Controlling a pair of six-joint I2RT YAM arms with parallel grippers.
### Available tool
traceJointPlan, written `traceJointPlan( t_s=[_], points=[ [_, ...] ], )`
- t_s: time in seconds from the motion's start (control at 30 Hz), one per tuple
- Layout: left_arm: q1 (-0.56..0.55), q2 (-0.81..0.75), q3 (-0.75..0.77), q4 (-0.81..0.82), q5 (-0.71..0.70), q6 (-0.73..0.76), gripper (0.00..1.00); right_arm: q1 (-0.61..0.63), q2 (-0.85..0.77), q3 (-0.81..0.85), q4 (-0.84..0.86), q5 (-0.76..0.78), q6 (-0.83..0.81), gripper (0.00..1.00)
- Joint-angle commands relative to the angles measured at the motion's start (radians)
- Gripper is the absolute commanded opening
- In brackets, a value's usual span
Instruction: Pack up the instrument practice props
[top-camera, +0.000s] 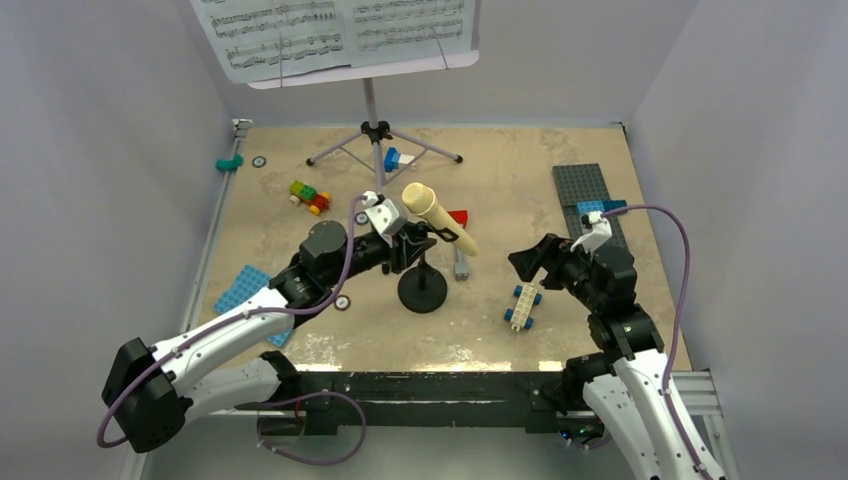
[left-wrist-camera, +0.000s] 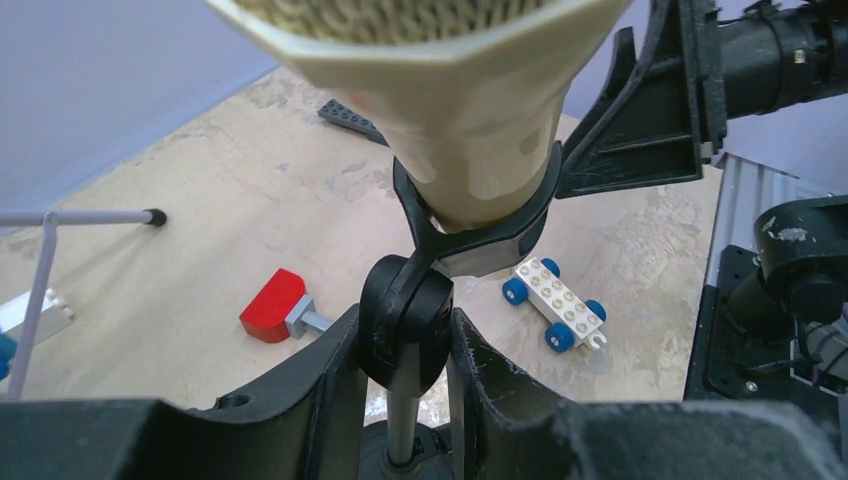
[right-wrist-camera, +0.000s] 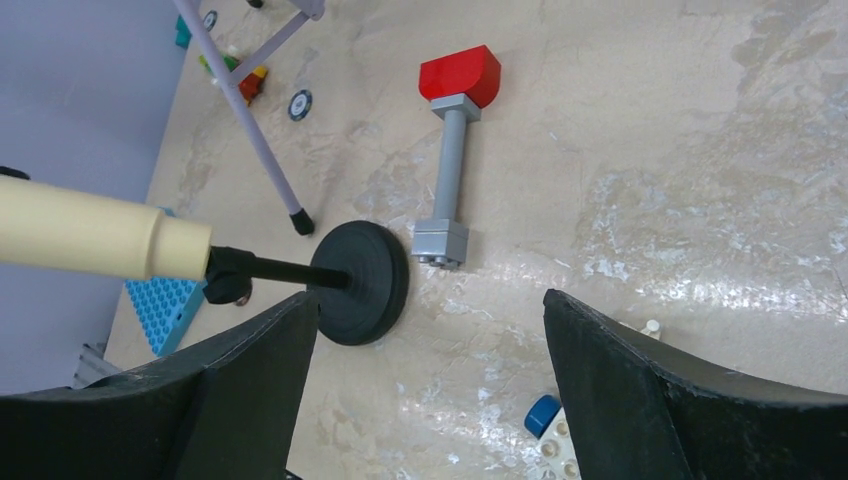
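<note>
Now pinches the mic stand (top-camera: 422, 290) at its swivel knuckle with the left gripper (left-wrist-camera: 405, 335), fingers narrowed against both sides. Carries the microphone (top-camera: 438, 218) tilted in the stand's clip, mid-table. Shows the right gripper (right-wrist-camera: 425, 300) spread wide, holding nothing, near a wheeled brick (top-camera: 523, 305).

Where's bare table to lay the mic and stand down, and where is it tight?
Widest bare patch: back right, between the music stand and the grey studded plate. A smaller one by the near edge, between the mic stand and the white wheeled brick. Tight: the centre, around mic stand, red-and-grey brick and left gripper.
</note>
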Motion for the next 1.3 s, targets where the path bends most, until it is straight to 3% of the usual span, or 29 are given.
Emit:
traceJointPlan(
  t_s=[0.0,0.33,0.63,0.8,1.0,1.17,1.27],
  points=[
    [-0.044,-0.092,0.017,0.024,-0.194,-0.029,0.00,0.040,-0.020,0.063,-0.006,-0.013,-0.031,0.87],
    [-0.304,-0.083,0.086,-0.070,-0.769,-0.127,0.00,0.070,-0.031,0.056,-0.016,-0.029,-0.021,0.87],
    [-0.420,-0.048,-0.025,0.197,-1.095,-0.145,0.00,0.091,-0.046,-0.007,0.036,-0.120,0.062,0.87],
    [-0.474,0.012,-0.025,0.309,-1.172,-0.048,0.00,0.115,-0.022,-0.053,0.086,-0.187,0.120,0.86],
    [-0.521,0.073,0.001,0.321,-1.180,0.023,0.01,0.151,0.006,-0.081,0.109,-0.179,0.127,0.86],
    [-0.530,0.073,0.011,0.283,-1.167,0.016,0.28,0.152,0.005,-0.083,0.098,-0.183,0.115,0.87],
    [-0.532,0.067,0.015,0.271,-1.156,0.016,0.37,0.152,0.025,-0.077,0.105,-0.225,0.119,0.87]
  ],
)
